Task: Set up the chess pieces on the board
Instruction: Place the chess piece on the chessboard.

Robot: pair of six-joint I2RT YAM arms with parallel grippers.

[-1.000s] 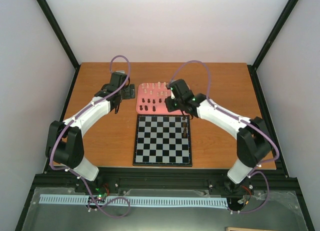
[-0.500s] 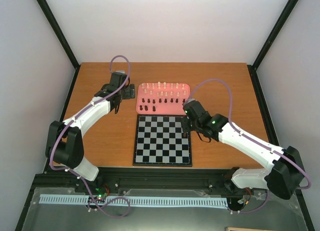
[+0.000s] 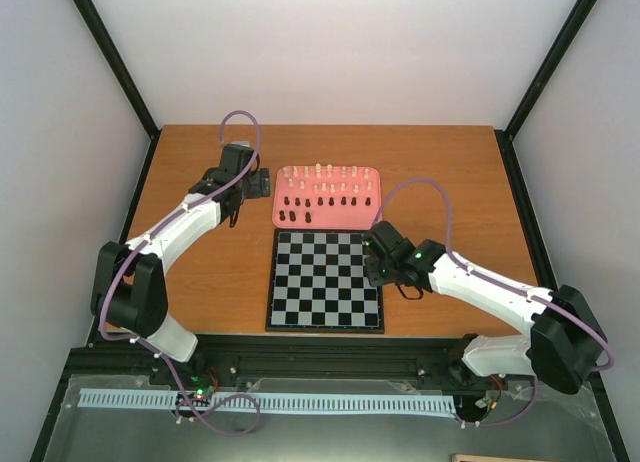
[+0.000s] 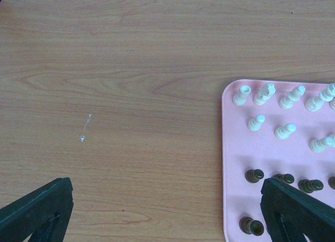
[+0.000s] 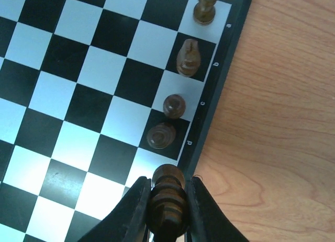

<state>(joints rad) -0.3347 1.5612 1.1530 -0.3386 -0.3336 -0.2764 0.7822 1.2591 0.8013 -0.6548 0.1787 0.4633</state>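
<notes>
The right fingers (image 5: 131, 210) are found narrowly set and closed on a dark chess piece (image 5: 167, 197). It is gripped about its body, with its base projecting beyond the fingertips. The piece's long axis is judged to run in line with the fingers, pointing down toward the chessboard (image 5: 78, 69); its type cannot be told from this angle.

The held piece appears to be over the board's right-hand edge file, above the pale square next to the last of a row of four dark pieces (image 5: 174, 106) standing upright along that file. The nearest standing piece lies just beyond the fingertips, close to the held one but apart from it. The vacant square is thus judged to lie straight below the fingers. A short descent with the axis kept upright is called for, and contact with the neighbouring piece is the risk to be noted. The board's dark border and the bare wooden surface (image 5: 282, 121) are seen just to the right of the fingers.

The left fingers (image 4: 39, 208) are found spread wide and empty. They are held over the surface beside the left edge of the pink tray (image 4: 235, 158), on which pale pieces (image 4: 285, 131) and dark tray pieces (image 4: 255, 175) stand in rows. The right arm is by far the nearer to the board; the left is well apart from it.
</notes>
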